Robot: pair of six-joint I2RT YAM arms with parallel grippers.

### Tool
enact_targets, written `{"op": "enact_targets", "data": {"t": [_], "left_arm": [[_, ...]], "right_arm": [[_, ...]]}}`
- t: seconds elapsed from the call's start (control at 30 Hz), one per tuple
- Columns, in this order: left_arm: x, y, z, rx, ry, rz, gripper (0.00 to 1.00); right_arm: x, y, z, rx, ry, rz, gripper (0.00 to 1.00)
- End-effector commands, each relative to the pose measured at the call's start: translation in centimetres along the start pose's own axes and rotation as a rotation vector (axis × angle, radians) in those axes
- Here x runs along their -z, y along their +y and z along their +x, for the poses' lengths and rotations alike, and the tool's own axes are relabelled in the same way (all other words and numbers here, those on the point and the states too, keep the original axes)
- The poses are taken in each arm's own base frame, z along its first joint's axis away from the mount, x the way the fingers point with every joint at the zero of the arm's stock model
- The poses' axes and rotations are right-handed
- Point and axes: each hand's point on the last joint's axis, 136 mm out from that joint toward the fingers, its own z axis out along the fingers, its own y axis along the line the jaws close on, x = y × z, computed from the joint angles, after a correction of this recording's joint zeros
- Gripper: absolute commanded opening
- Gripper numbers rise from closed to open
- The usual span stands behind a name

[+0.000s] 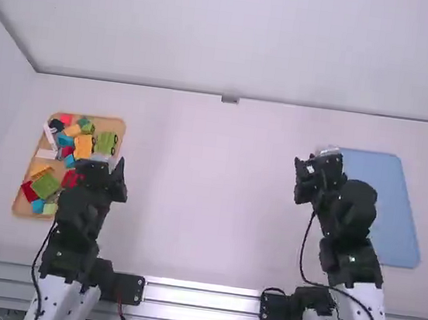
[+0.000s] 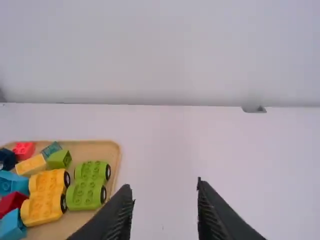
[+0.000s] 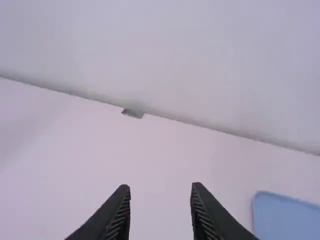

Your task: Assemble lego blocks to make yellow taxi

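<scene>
"Since the white worktop is the biggest thing, where does it run from the wooden tray?"

"Under the tray and far out to its right."

"And the arms?"

"The left arm rises at the tray's near right side. The right arm is well apart, to the tray's right."

"What is that flat blue mat near?"

"It lies partly behind the right arm in the high view, well to the right of the tray."

"How are the pincers?"

"Both partly open. The left pincer hangs around the tray's right edge in the high view; the right pincer is well to the tray's right."

"Where are the taxi's pieces?"

"A yellow wheeled chassis sits inside the tray, towards its far side. A green wheeled chassis is just beside it, nearer the tray's right rim."

"Anything smaller?"

"In the tray's far part, a yellow brick, a green block and a red brick."
</scene>
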Motion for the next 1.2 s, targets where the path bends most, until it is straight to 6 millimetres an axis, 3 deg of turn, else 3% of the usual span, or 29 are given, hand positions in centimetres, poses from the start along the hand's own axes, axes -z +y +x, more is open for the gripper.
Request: {"op": "enact_targets", "data": {"t": [0.0, 0.07, 0.13, 0.17, 0.33, 0.43, 0.47, 0.67, 0.77, 0.97, 1.07, 1.17], "left_arm": [[-0.2, 0.5, -2.0, 0.039, -0.008, -0.030, 0.40], [-0.4, 0.7, -2.4, 0.058, 0.006, -0.043, 0.42], [-0.9, 1.4, -3.1, 0.100, 0.031, -0.074, 0.48], [-0.9, 1.4, -3.1, 0.100, 0.031, -0.074, 0.48], [-2.0, 2.6, -4.6, 0.158, 0.067, -0.133, 0.58], [-2.7, 3.5, -5.3, 0.181, 0.085, -0.172, 0.64], [-3.1, 4.1, -5.7, 0.206, 0.093, -0.196, 0.67], [-4.0, 6.3, -6.9, 0.266, 0.149, -0.277, 0.77], [-4.7, 7.3, -7.8, 0.296, 0.195, -0.301, 0.83], [-6.1, 9.9, -7.8, 0.341, 0.307, -0.392, 0.91], [-6.3, 11.2, -7.3, 0.368, 0.357, -0.433, 0.93], [-6.9, 12.1, -6.9, 0.424, 0.393, -0.414, 0.96]], "right_arm": [[-1.5, 0.9, -3.3, 0.058, -0.011, -0.067, 0.40], [-2.5, 1.2, -4.2, 0.074, 0.000, -0.086, 0.42], [-4.8, 2.1, -6.0, 0.107, 0.020, -0.140, 0.48], [-4.8, 2.1, -6.0, 0.107, 0.020, -0.140, 0.48], [-9.2, 4.4, -7.9, 0.121, 0.074, -0.254, 0.58], [-11.4, 7.2, -8.1, 0.188, 0.108, -0.385, 0.64], [-12.0, 9.0, -7.9, 0.257, 0.122, -0.481, 0.67], [-12.8, 14.3, -7.4, 0.407, 0.171, -0.688, 0.77], [-13.8, 17.8, -6.7, 0.506, 0.179, -0.812, 0.82], [-16.2, 21.5, -5.5, 0.571, 0.183, -0.933, 0.90], [-16.0, 22.6, -5.0, 0.572, 0.167, -1.034, 0.93], [-13.8, 24.0, -4.4, 0.563, 0.068, -1.268, 0.96]]}}
